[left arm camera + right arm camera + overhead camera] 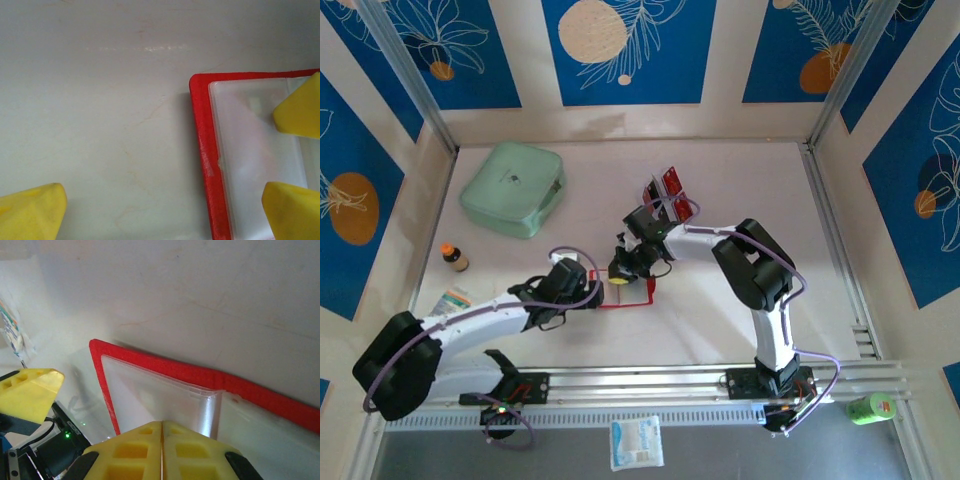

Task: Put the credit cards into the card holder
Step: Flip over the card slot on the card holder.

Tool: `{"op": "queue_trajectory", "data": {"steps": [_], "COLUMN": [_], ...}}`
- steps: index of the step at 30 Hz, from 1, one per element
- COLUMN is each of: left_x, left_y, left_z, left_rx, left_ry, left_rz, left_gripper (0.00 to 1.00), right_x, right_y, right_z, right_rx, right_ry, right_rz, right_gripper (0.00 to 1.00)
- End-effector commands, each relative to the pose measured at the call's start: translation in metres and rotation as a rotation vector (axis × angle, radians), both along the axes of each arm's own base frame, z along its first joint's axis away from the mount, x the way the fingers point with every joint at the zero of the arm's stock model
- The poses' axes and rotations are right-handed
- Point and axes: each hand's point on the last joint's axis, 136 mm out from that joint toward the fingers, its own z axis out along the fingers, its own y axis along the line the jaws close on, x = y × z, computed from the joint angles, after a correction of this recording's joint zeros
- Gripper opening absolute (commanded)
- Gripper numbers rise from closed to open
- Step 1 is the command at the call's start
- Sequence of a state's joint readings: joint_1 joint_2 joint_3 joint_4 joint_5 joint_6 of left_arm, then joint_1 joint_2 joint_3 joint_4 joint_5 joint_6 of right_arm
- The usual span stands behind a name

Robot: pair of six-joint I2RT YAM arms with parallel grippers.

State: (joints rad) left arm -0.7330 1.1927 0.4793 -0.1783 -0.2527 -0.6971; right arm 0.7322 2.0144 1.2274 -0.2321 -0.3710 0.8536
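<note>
Two hands over open card holder [202,150]: left hand [160,215] released wide astride its red edge, right hand [161,427] clenched tight above it.

We find the pale table [740,180] carrying the open red card holder [207,150] directly under the right gripper [619,268], with a mint-green case [513,188] and small bottle [454,258] well to its left.

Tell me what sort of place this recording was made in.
Probably a purpose-built robot test booth, not a home: a pale table boxed in by blue leaf-print panels on metal posts, with two arms bolted to a rail at its near edge.
</note>
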Motion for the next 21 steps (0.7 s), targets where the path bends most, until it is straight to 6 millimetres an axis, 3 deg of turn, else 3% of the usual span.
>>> {"op": "queue_trajectory", "data": {"steps": [1, 14, 21], "left_x": [0.01, 0.01, 0.005], "left_y": [-0.009, -0.01, -0.001], "left_z": [0.01, -0.009, -0.021], "left_rx": [-0.022, 0.006, 0.05], "left_ry": [-0.026, 0.009, 0.034], "left_rz": [-0.015, -0.027, -0.013], "left_gripper": [1.0, 1.0, 1.0], "right_x": [-0.006, -0.003, 0.009], "right_y": [0.004, 0.006, 0.001], "right_z": [-0.003, 0.004, 0.036], "right_rx": [0.008, 0.013, 0.041], "right_ry": [0.02, 0.014, -0.046], "right_rz": [0.032, 0.028, 0.013], "right_gripper": [0.09, 0.09, 0.1]}}
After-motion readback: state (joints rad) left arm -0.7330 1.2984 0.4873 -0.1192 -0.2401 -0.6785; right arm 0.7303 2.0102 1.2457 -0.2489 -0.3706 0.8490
